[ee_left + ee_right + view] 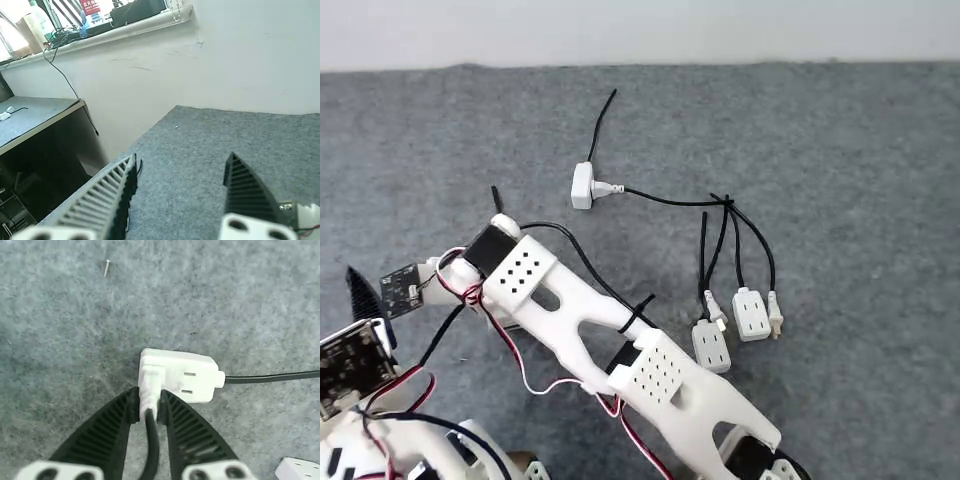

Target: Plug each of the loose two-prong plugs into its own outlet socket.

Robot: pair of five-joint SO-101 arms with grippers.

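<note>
Right gripper [149,395]: my fingers are pressed onto a white plug [149,380], pinching it from both sides. Its black cord [151,440] runs back between them. The plug sits against one end of a white block [185,375] lying flat on the grey carpet [60,315]. I cannot tell whether the prongs are fully in. The block's own lead [272,376] leaves from the opposite end. The corner of a second block [300,469] is nearby. A small pin [106,267] lies on the carpet, well apart.

Left gripper [182,157]: my fingers are spread wide above the carpet, facing a white wall [240,60].

High view: far block [582,185] has a seated plug [607,188] in its side. Nearer, inner block [710,345] and outer block [752,313] lie side by side. A loose plug [718,318] lies at the inner block's end, and a stray plug [775,324] lies just beside the outer block. A white arm [580,300] crosses the lower left.
</note>
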